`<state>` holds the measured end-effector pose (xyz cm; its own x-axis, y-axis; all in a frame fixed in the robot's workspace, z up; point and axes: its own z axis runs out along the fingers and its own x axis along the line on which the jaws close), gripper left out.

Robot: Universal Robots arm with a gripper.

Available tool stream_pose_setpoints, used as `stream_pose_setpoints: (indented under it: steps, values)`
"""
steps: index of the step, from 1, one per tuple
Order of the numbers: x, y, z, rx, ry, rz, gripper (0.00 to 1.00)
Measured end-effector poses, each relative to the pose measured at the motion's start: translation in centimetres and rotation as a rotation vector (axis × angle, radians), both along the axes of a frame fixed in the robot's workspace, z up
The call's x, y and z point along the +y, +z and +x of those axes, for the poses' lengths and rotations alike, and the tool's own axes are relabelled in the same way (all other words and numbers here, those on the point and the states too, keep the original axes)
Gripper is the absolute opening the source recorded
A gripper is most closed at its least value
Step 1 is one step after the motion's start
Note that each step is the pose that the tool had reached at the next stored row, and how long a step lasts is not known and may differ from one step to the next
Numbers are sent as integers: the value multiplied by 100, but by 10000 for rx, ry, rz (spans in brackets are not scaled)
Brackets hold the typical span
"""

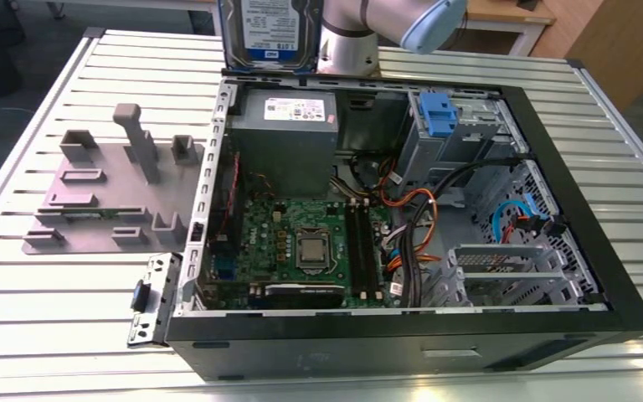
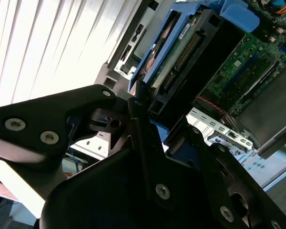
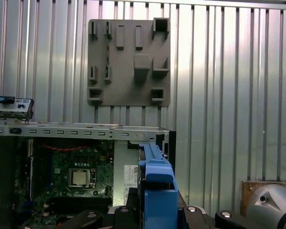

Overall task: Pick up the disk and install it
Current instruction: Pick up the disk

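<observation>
Disk [image 1: 264,33]: upright, aloft over the far rim of the open computer case [image 1: 411,352], clamped edge-on in the gripper [image 2: 155,112].
Case contents: motherboard [image 1: 299,243], power supply [image 1: 282,134], cables [image 1: 405,205], and a blue bracket [image 1: 438,113] in the drive bay.
First wrist view: grey stand [image 3: 128,62] on the slatted table [image 3: 219,95].
Second wrist view: the disk's connector edge [image 2: 181,55].

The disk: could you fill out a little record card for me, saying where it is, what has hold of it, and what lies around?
disk: silver drive in blue frame, held upright above the case's edge
tool: shut on the disk
computer case: open, lying on the slatted table
blue bracket: inside the case's drive bay
grey stand: on the table, exterior view's left of the case
</observation>
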<state>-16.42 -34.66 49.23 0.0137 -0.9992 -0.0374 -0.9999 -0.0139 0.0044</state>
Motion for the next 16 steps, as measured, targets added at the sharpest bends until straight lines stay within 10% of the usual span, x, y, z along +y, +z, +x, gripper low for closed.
stream_pose_setpoints:
  steps: [16]
  values:
    - [-36,0,0,0,0,0,36]
